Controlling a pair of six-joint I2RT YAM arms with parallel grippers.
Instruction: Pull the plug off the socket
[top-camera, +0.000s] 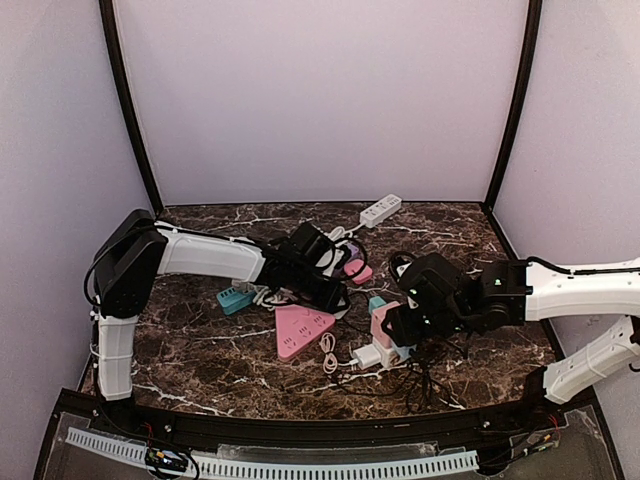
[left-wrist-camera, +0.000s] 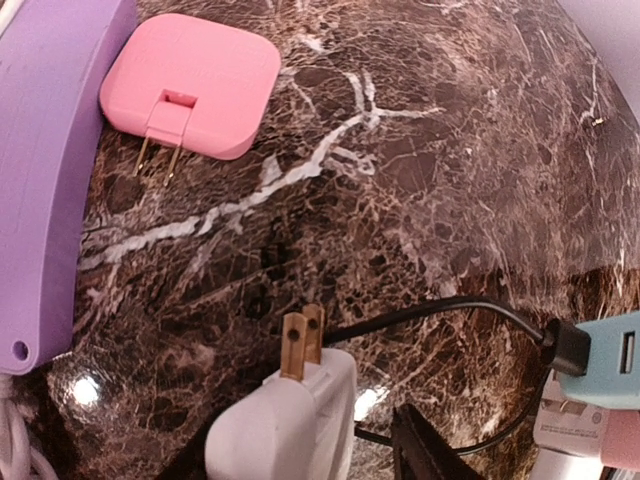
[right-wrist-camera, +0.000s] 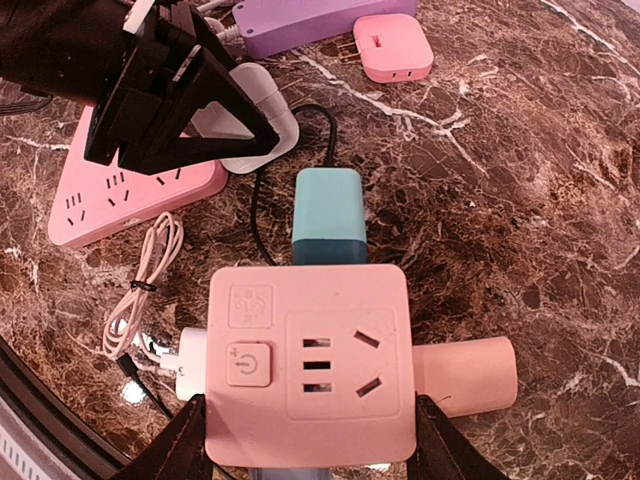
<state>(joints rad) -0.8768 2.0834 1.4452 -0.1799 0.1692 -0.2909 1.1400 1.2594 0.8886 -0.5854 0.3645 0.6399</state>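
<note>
Plug: the white square plug (left-wrist-camera: 290, 420) is out of any socket. Its two brass pins (left-wrist-camera: 302, 345) are bare, over the dark marble table (left-wrist-camera: 450, 180).
Left pincer (top-camera: 333, 293): around the plug. I cannot tell if it is squeezing or letting go.
Right pincer (right-wrist-camera: 305, 445): squeezing the pink cube socket (right-wrist-camera: 310, 360) on both sides.
Done: the pull looks finished.
To do: maybe just put the plug down.

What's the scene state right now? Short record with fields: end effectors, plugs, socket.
left end effector: at the white plug, grip unclear
white plug: prongs bare, in no socket
right end effector: clamped on the pink socket cube, one finger on each side
teal plug: seated in the cube's far face
nearby: pink triangular strip, purple strip, pink flat adapter
</note>
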